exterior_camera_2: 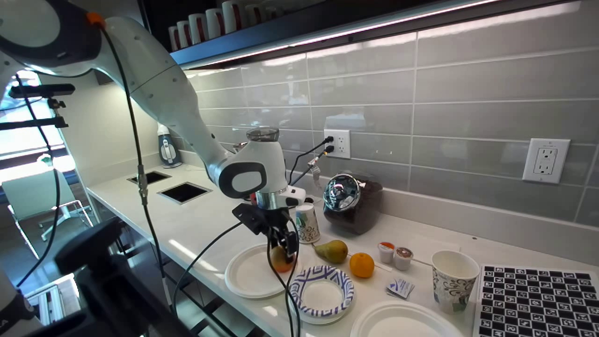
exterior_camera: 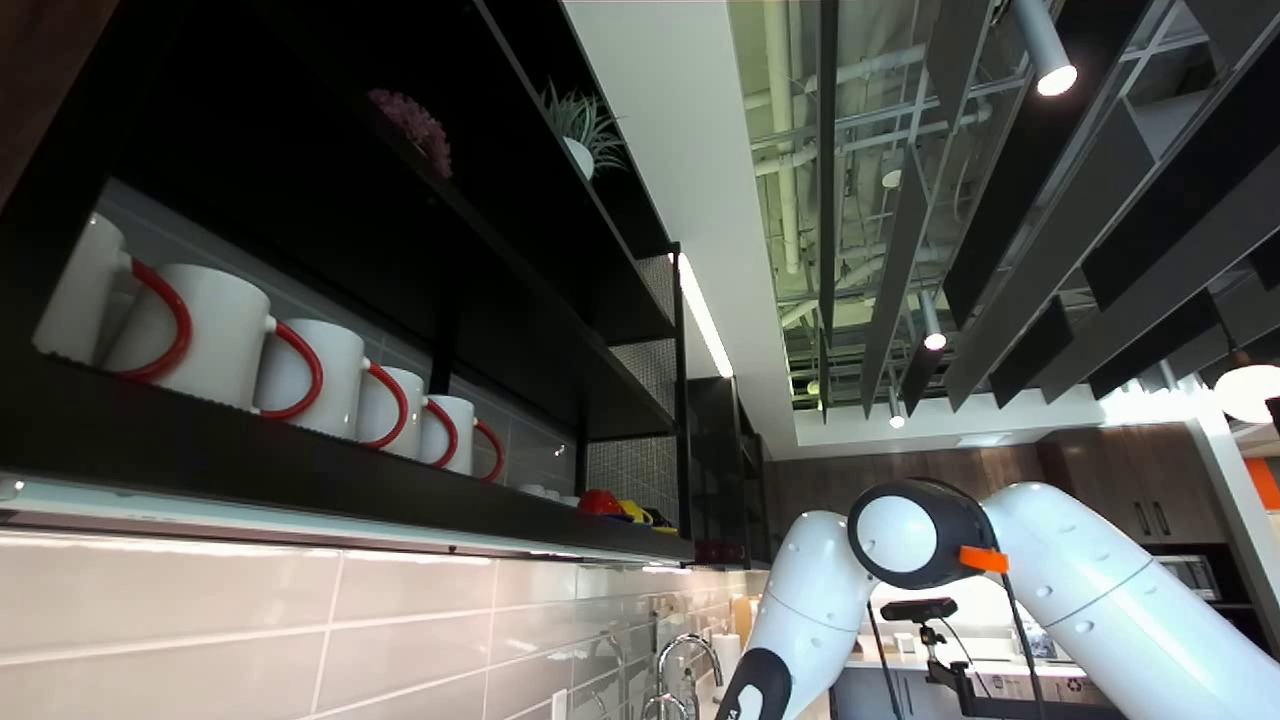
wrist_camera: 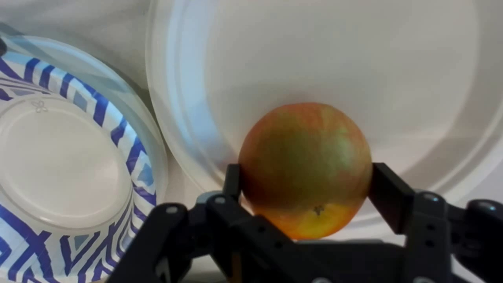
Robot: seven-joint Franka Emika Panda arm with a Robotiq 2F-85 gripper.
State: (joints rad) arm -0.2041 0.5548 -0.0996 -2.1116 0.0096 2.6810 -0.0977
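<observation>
Kitchen counter (exterior_camera_2: 168,215) and a held apple (wrist_camera: 305,169)

In an exterior view, white mugs (exterior_camera: 225,330) stand on a black shelf (exterior_camera: 250,455); a bent robot arm (exterior_camera: 810,600) shows too; in an exterior view, the arm reaches down over a white plate (exterior_camera_2: 248,276); a blue and white dish (exterior_camera_2: 323,296), a pear (exterior_camera_2: 334,252) and an orange (exterior_camera_2: 361,265) sit near; in the wrist view, the gripper (wrist_camera: 305,177) has hold of the apple, its jaws as far apart as the apple is wide; the apple is over the plate, near the rim; I cannot tell if it rests there.
</observation>
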